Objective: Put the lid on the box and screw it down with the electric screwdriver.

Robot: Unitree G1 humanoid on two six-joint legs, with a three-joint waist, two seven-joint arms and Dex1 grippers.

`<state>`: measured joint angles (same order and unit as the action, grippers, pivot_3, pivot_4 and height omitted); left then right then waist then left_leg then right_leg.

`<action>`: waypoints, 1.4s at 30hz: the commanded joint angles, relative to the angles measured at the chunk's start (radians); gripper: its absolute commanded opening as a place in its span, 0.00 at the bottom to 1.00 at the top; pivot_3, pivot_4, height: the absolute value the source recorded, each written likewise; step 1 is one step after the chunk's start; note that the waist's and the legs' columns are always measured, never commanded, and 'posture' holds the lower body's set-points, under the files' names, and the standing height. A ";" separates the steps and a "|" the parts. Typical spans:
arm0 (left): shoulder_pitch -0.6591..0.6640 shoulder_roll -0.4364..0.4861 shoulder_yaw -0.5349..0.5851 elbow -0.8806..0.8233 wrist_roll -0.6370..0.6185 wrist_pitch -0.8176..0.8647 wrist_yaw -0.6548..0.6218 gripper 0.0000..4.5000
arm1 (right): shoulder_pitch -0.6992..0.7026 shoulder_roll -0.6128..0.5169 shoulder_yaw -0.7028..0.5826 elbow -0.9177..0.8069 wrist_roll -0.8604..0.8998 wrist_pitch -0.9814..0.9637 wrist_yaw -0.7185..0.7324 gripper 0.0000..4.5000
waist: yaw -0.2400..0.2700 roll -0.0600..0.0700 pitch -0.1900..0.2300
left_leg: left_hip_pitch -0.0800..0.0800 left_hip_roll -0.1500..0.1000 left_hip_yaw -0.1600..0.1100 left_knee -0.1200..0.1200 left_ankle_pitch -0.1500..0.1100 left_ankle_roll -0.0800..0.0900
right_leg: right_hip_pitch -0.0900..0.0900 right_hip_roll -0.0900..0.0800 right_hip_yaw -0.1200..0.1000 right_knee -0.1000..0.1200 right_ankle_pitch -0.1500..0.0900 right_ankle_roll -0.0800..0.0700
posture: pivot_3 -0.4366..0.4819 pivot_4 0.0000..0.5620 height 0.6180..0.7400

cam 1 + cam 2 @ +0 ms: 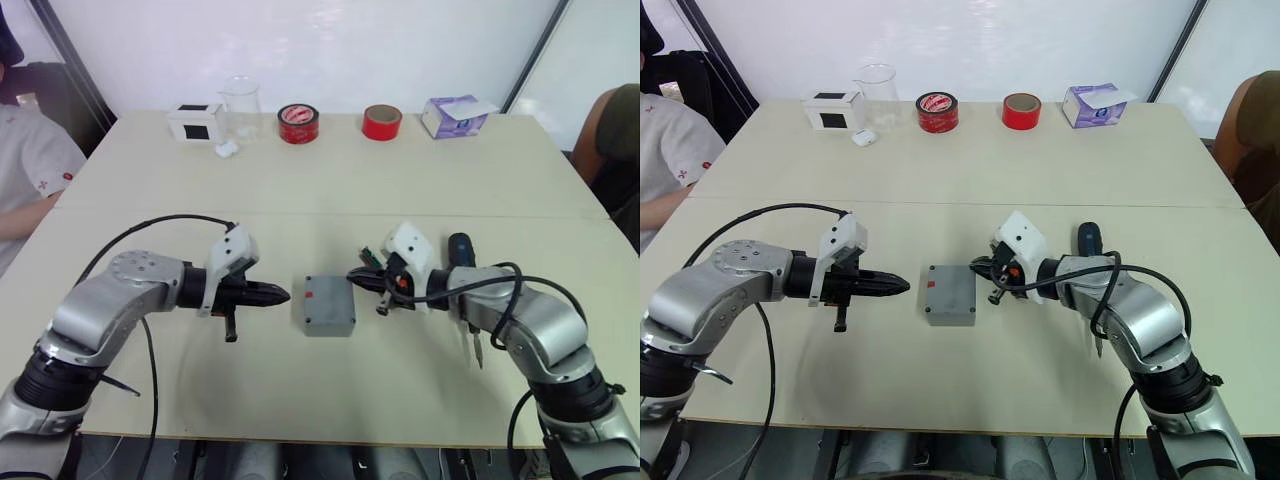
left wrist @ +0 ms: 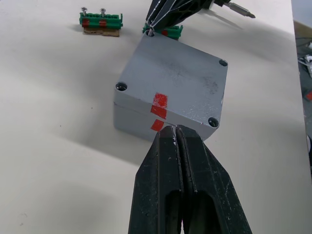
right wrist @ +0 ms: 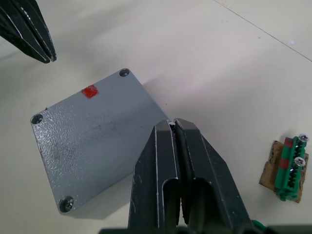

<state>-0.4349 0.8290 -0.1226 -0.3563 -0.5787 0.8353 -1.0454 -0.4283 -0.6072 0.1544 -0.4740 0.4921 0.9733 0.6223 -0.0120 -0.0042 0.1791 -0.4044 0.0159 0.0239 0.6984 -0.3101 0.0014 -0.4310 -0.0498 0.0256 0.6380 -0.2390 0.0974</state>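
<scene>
Two grey halves are mated: lid (image 2: pixel 173 80) sits square on box (image 2: pixel 134 119), mid-table between the grippers. Lid is speckled grey w/ a screw visible only in the corner recess by R gripper tips; red marks line up across the seam. L gripper (image 1: pixel 278 295) fingers together, tips just beside the marked edge. R gripper (image 1: pixel 356 276) fingers together at opposite corner. Electric screwdriver (image 1: pixel 462 262) lies behind R arm.

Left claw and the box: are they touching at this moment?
Cannot tell. In the left wrist view the shut left claw ends right at the box edge; no clear gap or contact.
</scene>
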 commanded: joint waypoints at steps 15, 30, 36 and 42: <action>-0.037 -0.037 0.022 -0.024 -0.026 -0.032 -0.005 0.00 | -0.054 -0.024 -0.190 -0.045 0.147 0.156 0.003 0.39 | 0.001 0.000 0.000 | 0.000 0.000 0.000 0.000 0.000 0.000 | 0.000 0.000 0.000 0.000 0.000 0.000 | 0.48 0.27 1.00; -0.143 -0.072 -0.110 -0.083 0.023 -0.131 -0.104 0.00 | -0.306 -0.587 -0.106 0.402 0.470 0.641 0.014 1.00 | -0.003 0.000 0.000 | 0.000 0.000 0.001 -0.001 0.000 0.000 | 0.001 0.000 0.000 -0.004 -0.001 -0.001 | 0.48 0.27 1.00; -0.135 -0.089 -0.134 -0.098 0.040 -0.147 -0.102 0.00 | -0.432 -0.584 0.108 0.626 0.524 0.641 -0.069 1.00 | -0.003 0.000 0.000 | -0.001 0.000 0.001 -0.001 0.000 0.000 | 0.000 0.000 0.001 -0.004 0.000 0.000 | 0.48 0.27 1.00; -0.090 -0.093 -0.105 -0.150 0.023 -0.105 -0.048 0.00 | -0.528 -0.512 0.265 0.782 0.450 0.641 -0.085 1.00 | -0.001 0.000 0.000 | -0.002 0.000 0.001 -0.001 0.000 0.000 | 0.000 0.000 0.001 -0.004 0.000 0.000 | 0.48 0.27 1.00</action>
<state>-0.5380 0.7332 -0.2553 -0.4605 -0.5380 0.7190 -1.1122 -0.9305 -1.1276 0.3943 0.2704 0.9842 1.6090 0.5409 -0.0129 -0.0043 0.1792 -0.4061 0.0161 0.0251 0.6978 -0.3102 0.0017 -0.4314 -0.0494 0.0269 0.6337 -0.2390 0.0972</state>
